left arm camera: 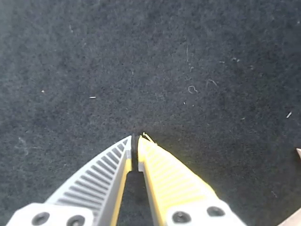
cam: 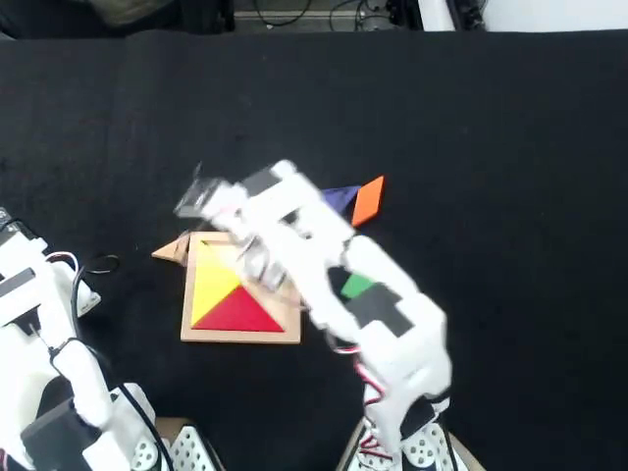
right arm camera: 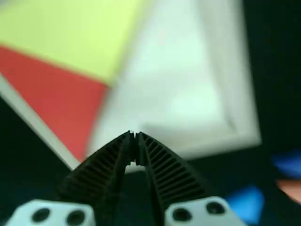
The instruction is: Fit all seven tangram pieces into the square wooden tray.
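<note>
Seated in square wooden tray (cam: 240, 338): yellow triangle (cam: 214, 285), red triangle (cam: 240, 312); orange tangram piece (cam: 367, 199) waits upper centre; left gripper (left arm camera: 136, 139), right gripper (right arm camera: 135, 136) fingers closed, empty

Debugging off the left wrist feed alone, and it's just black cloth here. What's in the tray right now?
Observer: Two pieces. A yellow triangle and a red triangle lie in the tray.
Operator: Where's the right arm?
Observer: The right gripper is shut, over the bare part of the tray floor next to those two triangles.
Operator: Any loose pieces?
Observer: An orange piece and a blue piece lie side by side on the cloth, beyond the tray's far right corner.
</note>
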Robot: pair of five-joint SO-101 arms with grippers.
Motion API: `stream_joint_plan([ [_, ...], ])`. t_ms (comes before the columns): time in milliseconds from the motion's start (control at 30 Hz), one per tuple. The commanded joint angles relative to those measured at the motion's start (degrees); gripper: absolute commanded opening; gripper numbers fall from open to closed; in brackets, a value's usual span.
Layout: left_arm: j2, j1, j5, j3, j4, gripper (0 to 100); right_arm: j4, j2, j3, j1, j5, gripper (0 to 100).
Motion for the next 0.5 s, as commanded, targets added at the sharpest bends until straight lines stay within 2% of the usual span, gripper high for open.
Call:
stream_joint_plan([
  [0, -1.2, 0.4, 0.1, -1.5, -1.9, 3, 4.9, -12.9, -9.1, 10.5, 3.6, 1.1],
  [100, -1.5, 0.6, 0.1, -0.7, -3.0, 3, 3.8, -19.0, -12.1, 20.9, 8.6, 1.5],
  [233, -1.4, 0.7, 0.1, -0.7, -3.0, 3, -1.9, -17.6, -11.6, 31.2, 11.4, 3.9],
  [367, -1.2, 0.7, 0.1, -0.7, -3.0, 3, -9.0, -10.2, -10.4, 35.1, 12.4, 18.5],
  [467, -1.2, 0.8, 0.1, -0.7, -3.0, 3, -13.0, -3.5, -11.2, 35.0, 13.6, 19.8],
])
